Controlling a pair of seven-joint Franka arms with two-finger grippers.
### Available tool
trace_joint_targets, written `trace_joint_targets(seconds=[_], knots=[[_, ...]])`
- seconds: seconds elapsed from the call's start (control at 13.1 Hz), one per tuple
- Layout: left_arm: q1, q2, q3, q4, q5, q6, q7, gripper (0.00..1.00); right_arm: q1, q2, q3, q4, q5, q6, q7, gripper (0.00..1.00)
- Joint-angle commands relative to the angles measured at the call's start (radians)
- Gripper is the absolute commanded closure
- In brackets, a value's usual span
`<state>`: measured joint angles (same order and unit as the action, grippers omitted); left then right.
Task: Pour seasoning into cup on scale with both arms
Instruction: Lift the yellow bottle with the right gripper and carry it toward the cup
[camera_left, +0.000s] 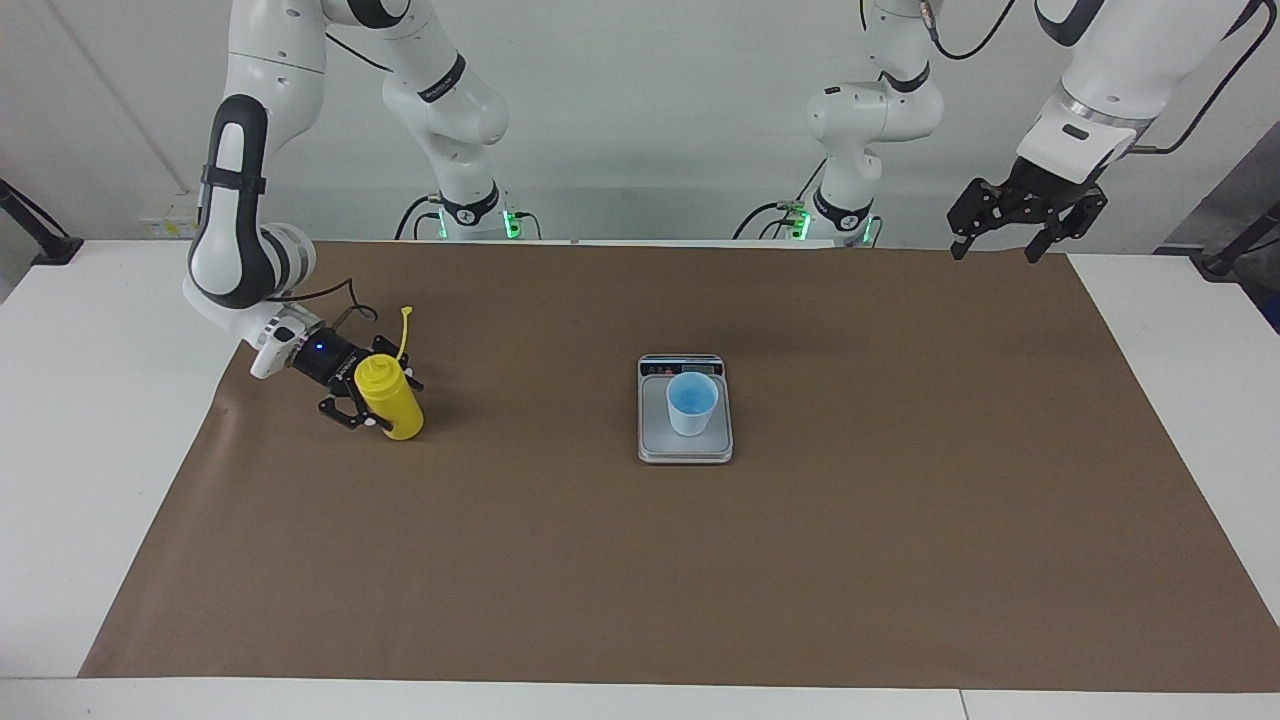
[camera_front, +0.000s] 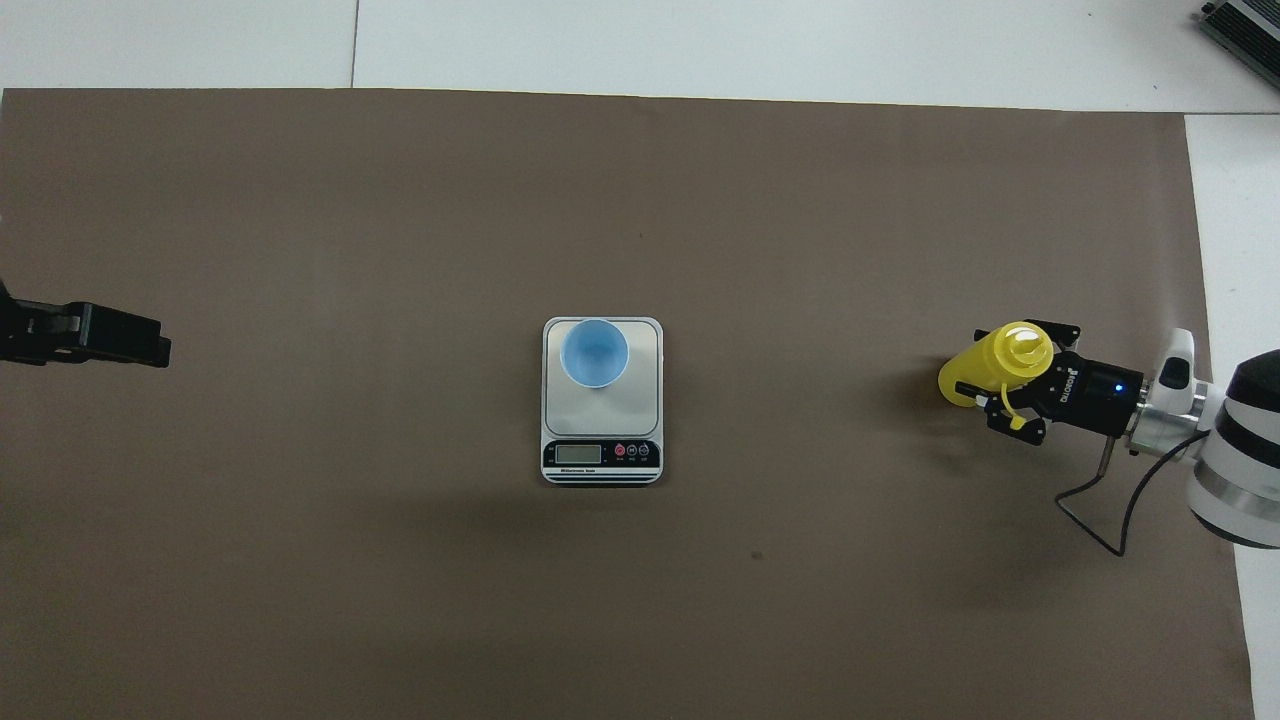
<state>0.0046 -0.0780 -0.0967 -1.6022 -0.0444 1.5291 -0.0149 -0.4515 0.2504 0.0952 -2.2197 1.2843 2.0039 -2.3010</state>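
Facing view first: right hand (camera_left: 383, 402) low at the right arm's end of the brown mat (camera_left: 640, 580), reaching in sideways and narrowed around the upper body of the seasoning bottle (camera_left: 397, 412) — one finger on each side, set against the yellow plastic just under the ribbed nozzle. Resting base-down on the mat, close to upright, with the thin yellow cap tether sticking up beside the nozzle, above the hand's black body. Same hold from overhead: seasoning bottle (camera_front: 985, 365) between the two fingers of the right hand (camera_front: 1000, 385), with the white arm trailing off toward the right arm's end of the tabletop (camera_left: 90, 450). Well apart from that, at the middle of the mat, scale (camera_left: 685, 450) lying flat, dark display strip along the short edge nearer to the robots — and upright on its grey weighing plate, the light blue cup (camera_left: 692, 402), touched by neither hand. Over the mat's edge at the left arm's end, left hand (camera_left: 996, 250) raised and waiting, fingers spread wide, holding nothing.
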Motion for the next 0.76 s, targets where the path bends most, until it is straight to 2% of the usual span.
trace_joint_targets(seconds=[0.0, 0.15, 0.46, 0.69], knots=[[-0.002, -0.014, 0.006, -0.002, 0.018, -0.02, 0.009, 0.0, 0.01, 0.012, 0.006, 0.046, 0.018, -0.017, -0.008, 0.96], [-0.003, -0.02, 0.009, -0.021, 0.018, -0.017, 0.003, 0.0, 0.025, 0.004, 0.006, 0.099, -0.035, -0.014, 0.046, 0.99], [-0.002, -0.022, 0.012, -0.021, 0.018, -0.018, 0.001, 0.0, 0.085, -0.022, 0.006, 0.277, -0.303, -0.014, 0.289, 0.99], [-0.002, -0.022, 0.012, -0.021, 0.018, -0.018, 0.001, 0.0, 0.129, -0.046, 0.012, 0.327, -0.452, -0.014, 0.388, 1.0]])
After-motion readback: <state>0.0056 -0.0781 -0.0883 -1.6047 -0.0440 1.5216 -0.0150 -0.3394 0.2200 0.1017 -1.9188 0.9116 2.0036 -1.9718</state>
